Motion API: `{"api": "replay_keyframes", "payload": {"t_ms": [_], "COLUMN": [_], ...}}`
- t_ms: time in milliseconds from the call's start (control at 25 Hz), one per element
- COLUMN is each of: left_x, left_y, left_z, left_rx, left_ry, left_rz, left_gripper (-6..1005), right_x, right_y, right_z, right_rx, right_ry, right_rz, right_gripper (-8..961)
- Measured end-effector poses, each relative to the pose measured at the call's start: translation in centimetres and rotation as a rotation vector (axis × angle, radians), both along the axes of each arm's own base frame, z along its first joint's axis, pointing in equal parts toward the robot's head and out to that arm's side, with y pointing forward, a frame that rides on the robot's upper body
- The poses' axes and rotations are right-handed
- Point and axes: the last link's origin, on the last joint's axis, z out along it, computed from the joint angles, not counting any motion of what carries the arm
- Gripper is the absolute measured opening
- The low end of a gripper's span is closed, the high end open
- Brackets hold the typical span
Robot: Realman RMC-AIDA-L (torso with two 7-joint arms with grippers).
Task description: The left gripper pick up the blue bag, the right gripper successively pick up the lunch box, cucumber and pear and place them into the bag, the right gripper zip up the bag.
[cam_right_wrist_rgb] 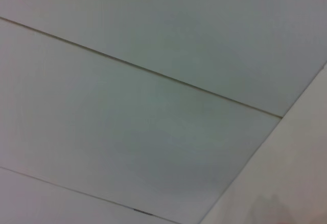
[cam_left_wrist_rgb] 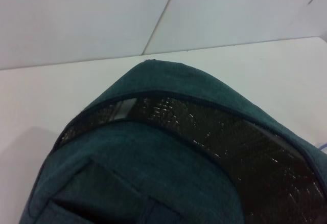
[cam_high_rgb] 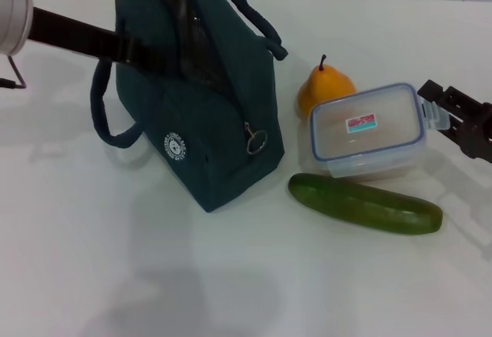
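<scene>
Right gripper [cam_high_rgb: 446, 110] of mine, fingers spread, empty, should straddle the lunch box [cam_high_rgb: 369, 131] squarely before closing.

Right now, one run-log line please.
left pincer at blue bag, open top | right pincer beside lunch box | cucumber, pear on table

Large dark teal-blue fabric lunch tote [cam_high_rgb: 204, 121], upper centre of frame: round white logo, silver ring pull, silvery crinkled foil lining.
Small orange-yellow pear [cam_high_rgb: 326, 85], right of centre: dark stem.
Clear rectangular plastic lunch box [cam_high_rgb: 367, 131]: blue-rimmed lid, red-and-blue sticker.
Long smooth green cucumber [cam_high_rgb: 364, 203], lower right: glossy, darker at ends.
White table surface [cam_high_rgb: 115, 260].
</scene>
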Motion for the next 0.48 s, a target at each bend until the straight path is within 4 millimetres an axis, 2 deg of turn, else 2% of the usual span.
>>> {"api": "replay_keyframes", "payload": {"t_ms": [80, 480], "left_x": [0.07, 0.0], "left_y": [0.01, -0.01], "left_z": [-0.05, -0.19], "left_rx": [-0.001, -0.006], "left_ry": [0.0, 0.006], "left_rz": [-0.006, -0.02], "left_gripper": [42, 41], "right_x": [-0.1, -0.65], "right_y": [0.03, 0.26], "right_z": [-0.08, -0.71], "right_rx": [-0.005, -0.032], "right_ry": [0.008, 0.036], "right_rz": [-0.003, -0.014], "right_gripper": [530, 492]}}
